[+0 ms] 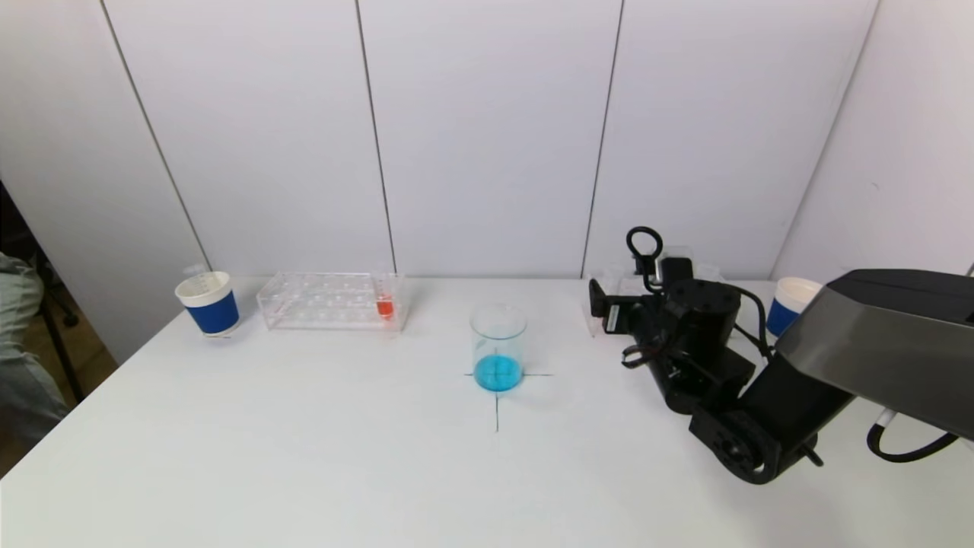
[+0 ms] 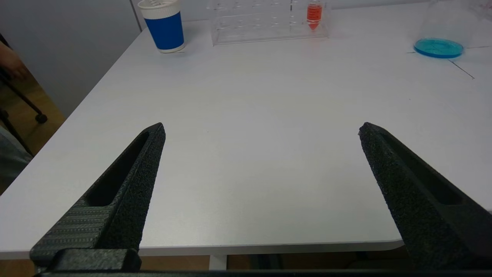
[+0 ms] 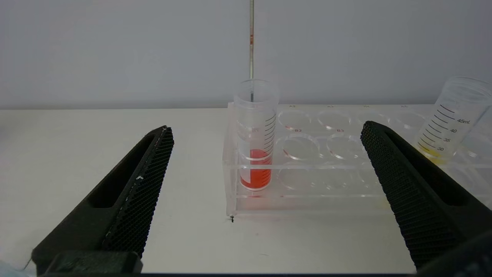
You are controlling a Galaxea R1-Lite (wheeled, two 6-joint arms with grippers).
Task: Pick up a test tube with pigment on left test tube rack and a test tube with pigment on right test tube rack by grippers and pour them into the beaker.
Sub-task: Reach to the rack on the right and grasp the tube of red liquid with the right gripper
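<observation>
A clear beaker (image 1: 498,346) with blue liquid stands on a cross mark at the table's middle. The left rack (image 1: 331,301) holds a test tube with red-orange pigment (image 1: 385,304) at its end nearest the beaker. My right arm (image 1: 685,327) reaches to the right rack and hides most of it. In the right wrist view the right gripper (image 3: 267,127) is open, a short way in front of the right rack (image 3: 326,192). A tube with red pigment (image 3: 254,169) stands upright in the rack's corner hole. My left gripper (image 2: 262,127) is open and empty over the table's front edge.
A blue-and-white paper cup (image 1: 208,303) stands left of the left rack and another (image 1: 791,304) behind my right arm. A second tube with yellow residue (image 3: 453,119) stands farther along the right rack. The white wall is close behind both racks.
</observation>
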